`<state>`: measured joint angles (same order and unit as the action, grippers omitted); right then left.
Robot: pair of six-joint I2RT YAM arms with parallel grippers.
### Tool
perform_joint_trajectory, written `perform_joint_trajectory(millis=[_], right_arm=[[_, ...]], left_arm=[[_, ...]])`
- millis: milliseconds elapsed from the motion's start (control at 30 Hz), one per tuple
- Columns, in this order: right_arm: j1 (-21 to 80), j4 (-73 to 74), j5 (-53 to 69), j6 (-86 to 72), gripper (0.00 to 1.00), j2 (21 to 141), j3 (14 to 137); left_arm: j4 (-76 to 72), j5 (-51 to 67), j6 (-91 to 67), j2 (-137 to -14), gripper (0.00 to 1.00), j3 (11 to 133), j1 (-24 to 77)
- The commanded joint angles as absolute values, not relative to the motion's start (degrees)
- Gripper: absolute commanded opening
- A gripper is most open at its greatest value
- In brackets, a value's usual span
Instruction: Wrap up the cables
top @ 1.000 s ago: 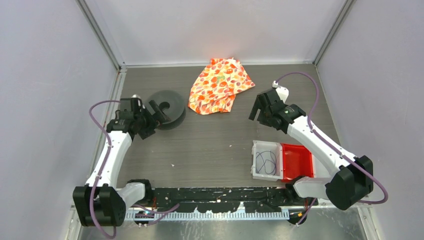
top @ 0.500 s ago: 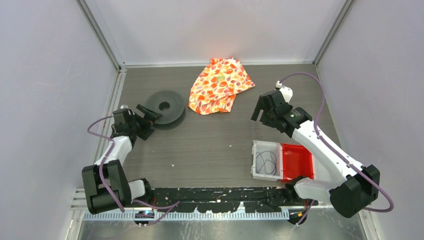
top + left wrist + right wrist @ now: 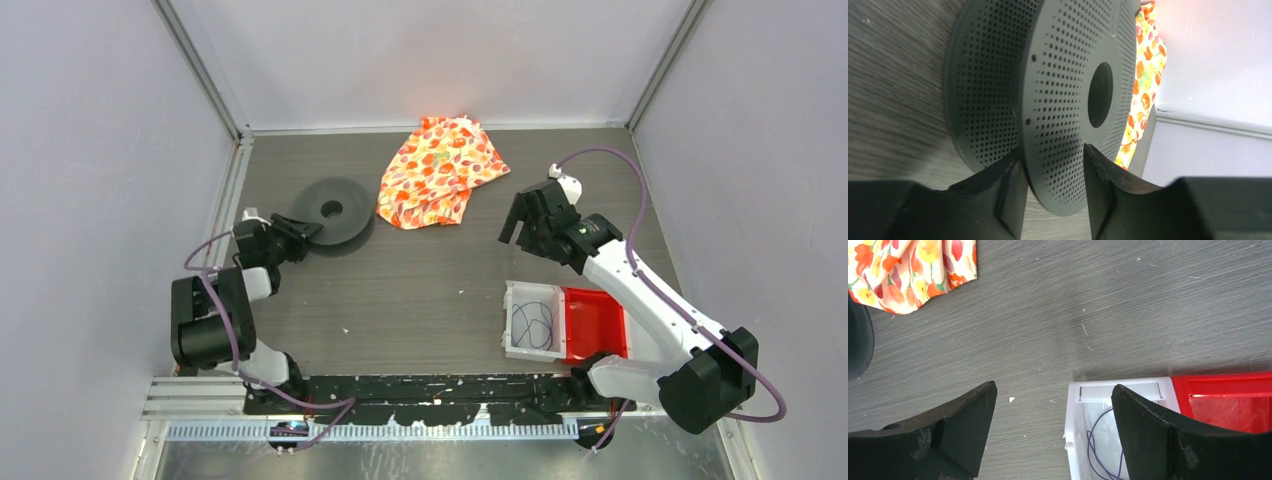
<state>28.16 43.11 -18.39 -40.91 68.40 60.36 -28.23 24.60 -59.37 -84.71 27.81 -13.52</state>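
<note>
The cables (image 3: 532, 325) are thin dark loops lying in a white bin (image 3: 510, 322) at the front right; the right wrist view shows these cables (image 3: 1096, 450) inside the white bin (image 3: 1073, 415). My right gripper (image 3: 515, 228) hangs open above bare table just behind that bin, and its wrist view shows nothing between the right gripper (image 3: 1054, 387) fingers. A black perforated spool (image 3: 345, 195) sits at the back left, tipped. My left gripper (image 3: 298, 228) is closing on its near flange. The wrist view has the left gripper (image 3: 1053, 150) fingers on either side of the spool (image 3: 1063, 100) rim.
An orange flowered cloth (image 3: 440, 170) lies crumpled at the back centre, next to the spool. A red bin (image 3: 595, 322) adjoins the white bin on its right. Walls close in the table on the left, back and right.
The left arm has folded back toward its base and its jaws have partly closed around the spool's flange; the spool now looks tipped. The right arm has barely moved.
</note>
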Motion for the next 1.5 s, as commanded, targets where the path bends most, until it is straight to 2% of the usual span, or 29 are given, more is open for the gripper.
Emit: perform_joint_trajectory(millis=[0,100,133,167,300,433,600,900,1233,1333,1467], right_arm=[[28.31,43.36,-18.76,-42.08,0.90,67.25,61.80],[28.31,44.25,-19.22,-42.29,0.90,66.56,61.62],[28.32,44.54,-19.39,-42.42,0.90,66.31,61.61],[28.34,44.76,-19.56,-42.50,0.90,66.03,61.61],[28.30,45.09,-20.09,-42.59,0.90,65.31,61.65],[28.35,44.95,-20.78,-42.38,0.90,65.83,62.25],[28.31,45.35,-21.56,-41.16,0.90,67.53,63.46],[28.33,46.25,-23.57,-40.69,0.90,65.92,62.70],[28.30,49.72,-25.69,-36.70,0.88,62.43,59.16],[28.32,51.65,-24.06,-36.31,0.82,59.33,56.88],[28.37,52.68,-16.32,-36.11,0.66,53.96,52.12]], left_arm=[[-43.61,27.35,-63.96,-88.94,0.35,27.64,-13.78],[-43.73,28.19,-64.35,-88.84,0.08,28.88,-13.72],[-42.22,28.61,-63.88,-87.78,0.02,29.76,-13.71],[-39.64,28.72,-62.87,-86.01,0.01,30.77,-13.71],[-19.44,27.15,-52.94,-74.33,0.01,40.02,-13.08],[6.81,17.97,-36.81,-65.72,0.01,52.08,-7.96],[20.64,9.84,-24.94,-62.87,0.01,60.47,4.12],[22.59,-5.72,-18.12,-62.65,0.01,62.55,25.06],[18.40,-22.71,-15.39,-74.57,0.00,68.06,47.84],[15.87,-24.10,-15.60,-79.63,0.00,69.90,51.61],[12.47,-22.48,-15.72,-84.80,0.00,72.55,53.62]])
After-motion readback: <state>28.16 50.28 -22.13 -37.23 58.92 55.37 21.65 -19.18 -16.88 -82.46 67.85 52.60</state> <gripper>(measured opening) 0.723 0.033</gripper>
